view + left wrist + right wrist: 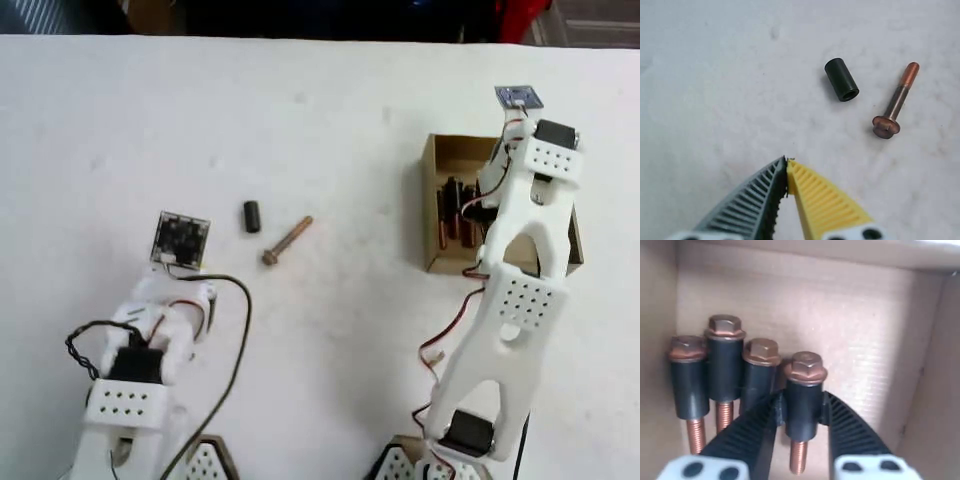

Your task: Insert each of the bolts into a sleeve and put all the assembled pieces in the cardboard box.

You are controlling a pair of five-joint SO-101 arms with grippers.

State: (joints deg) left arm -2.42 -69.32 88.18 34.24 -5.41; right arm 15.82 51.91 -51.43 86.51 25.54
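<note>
A loose black sleeve (841, 80) and a copper bolt (895, 103) lie apart on the white table, side by side, beyond my left gripper (787, 161), which is shut and empty just short of them. From above, the sleeve (250, 216) and bolt (287, 241) sit mid-table. My right gripper (801, 407) is down inside the cardboard box (875, 325), shut on an assembled bolt-and-sleeve piece (803, 405) held upright in that view. Three other assembled pieces (724, 367) lie in a row beside it. The right arm (520, 230) covers much of the box (432, 205).
The white table (330, 120) stretches open behind and to the left of the loose parts. Cables (235, 330) trail from the left arm near the front edge. Both arm bases stand at the front of the table.
</note>
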